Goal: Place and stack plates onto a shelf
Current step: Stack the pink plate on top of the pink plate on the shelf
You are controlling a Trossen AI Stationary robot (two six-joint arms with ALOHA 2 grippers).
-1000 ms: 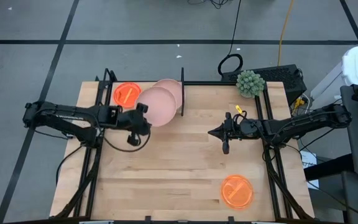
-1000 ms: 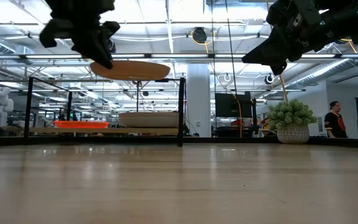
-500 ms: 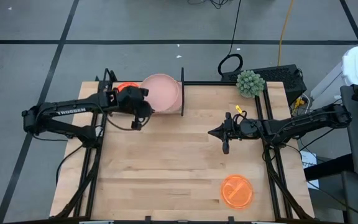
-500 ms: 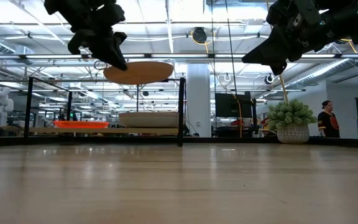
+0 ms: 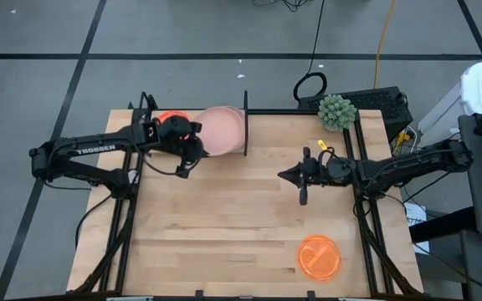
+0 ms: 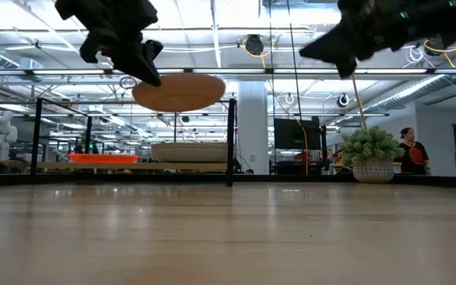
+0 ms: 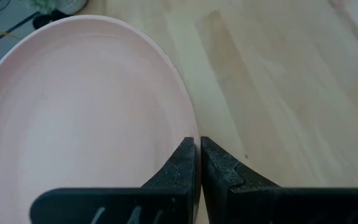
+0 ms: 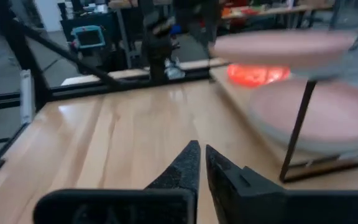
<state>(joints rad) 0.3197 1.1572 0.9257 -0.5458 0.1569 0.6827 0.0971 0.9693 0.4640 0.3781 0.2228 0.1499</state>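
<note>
- A pale-pink plate [image 5: 222,128] is pinched by its rim in the left gripper [image 5: 192,144], fingers clamped narrow on it, and is held level in the air above the shelf [image 6: 54,166].
- On the shelf a single pale-pink plate [image 6: 190,152] is seen directly under the held plate; a neon orange plate [image 6: 103,158] lies on the shelf beside it.
- A second orange plate [image 5: 319,256] is left on the table [image 5: 216,226] near its front right edge, well apart from the shelf.
- The right gripper [image 5: 285,176] is held raised over mid-table, fingers closed together, nothing gripped.
- The shelf is set at the table's back left corner; black upright posts [image 6: 230,141] stand at its ends.
- Wide bare wood is left between both arms and the front edge.
- A potted plant [image 5: 337,111] is placed at the back right edge.
- "TROSSEN" is read on the left arm [image 5: 90,150].
- A person [image 6: 409,155] is seen in the room behind.
</note>
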